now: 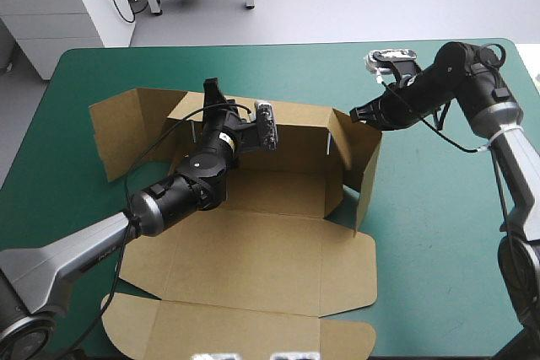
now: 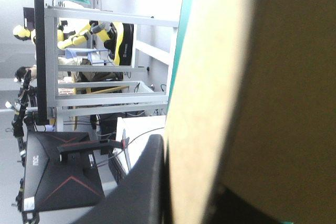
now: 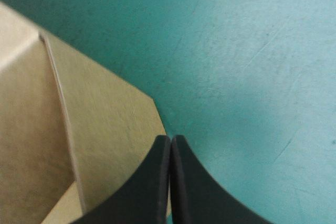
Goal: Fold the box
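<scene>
Box (image 1: 270,242) sits mid-bench (image 1: 439,208) and is partly raised. Its back wall (image 1: 295,137) and right side wall (image 1: 361,158) stand upright. The left side panel (image 1: 118,128) is splayed outward. The front panels (image 1: 253,326) lie flat on the teal-green cover toward the near edge.

Left gripper (image 1: 213,90): clamped on the back wall's top edge near its left end, board between the black fingers. In the wrist view one finger (image 2: 149,182) lies against the board's face. The arm comes in from the near left corner, high over the box floor, with the wrist turned up to the wall.

Right gripper (image 1: 358,113): fingers (image 3: 157,182) pressed together to a point, nothing between them. The tip is at the right side wall's upper outer corner, with cover ahead of it. The arm enters from the right edge, elbow high and forearm sloping down. The right side wall stands between the two grippers.
</scene>
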Available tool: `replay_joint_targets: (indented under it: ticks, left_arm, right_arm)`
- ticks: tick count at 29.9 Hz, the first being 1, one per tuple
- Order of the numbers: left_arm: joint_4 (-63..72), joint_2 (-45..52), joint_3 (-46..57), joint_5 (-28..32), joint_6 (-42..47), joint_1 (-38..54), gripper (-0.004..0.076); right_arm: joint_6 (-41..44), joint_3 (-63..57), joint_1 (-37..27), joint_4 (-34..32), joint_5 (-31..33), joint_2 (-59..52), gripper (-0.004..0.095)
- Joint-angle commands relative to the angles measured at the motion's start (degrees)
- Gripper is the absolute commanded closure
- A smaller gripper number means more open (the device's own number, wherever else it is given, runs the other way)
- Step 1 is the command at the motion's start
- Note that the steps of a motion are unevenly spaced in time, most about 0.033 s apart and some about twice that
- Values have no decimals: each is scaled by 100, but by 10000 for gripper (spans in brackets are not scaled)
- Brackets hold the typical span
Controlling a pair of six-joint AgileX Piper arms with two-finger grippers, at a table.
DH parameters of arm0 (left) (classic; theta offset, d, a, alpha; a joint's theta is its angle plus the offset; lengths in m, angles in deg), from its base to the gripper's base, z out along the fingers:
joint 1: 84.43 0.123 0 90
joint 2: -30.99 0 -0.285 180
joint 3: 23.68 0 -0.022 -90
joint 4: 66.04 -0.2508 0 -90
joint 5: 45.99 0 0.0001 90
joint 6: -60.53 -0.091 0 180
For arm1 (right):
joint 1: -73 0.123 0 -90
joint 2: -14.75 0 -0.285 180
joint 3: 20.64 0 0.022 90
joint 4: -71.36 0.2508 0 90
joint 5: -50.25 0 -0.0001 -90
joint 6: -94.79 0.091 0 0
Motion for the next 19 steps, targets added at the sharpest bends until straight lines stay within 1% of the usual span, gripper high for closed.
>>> replay_joint_targets:
  ticks: [1,5,12,16,19]
  left_arm:
    - [-184,227,-234,-164,259,88,731]
    - [-171,227,-234,-40,259,92,731]
    - [-162,227,-234,-24,259,92,731]
    - [-162,227,-234,-40,259,92,731]
    - [-162,227,-234,-114,259,92,731]
  right_arm:
    - [-200,100,-9,494,209,-293,927]
    - [-512,87,-9,867,139,-293,926]
    - [-807,-152,81,1294,-248,-348,926]
    - [-1101,-863,286,1334,-950,-567,926]
    - [-1468,-1565,434,1423,-1717,-863,926]
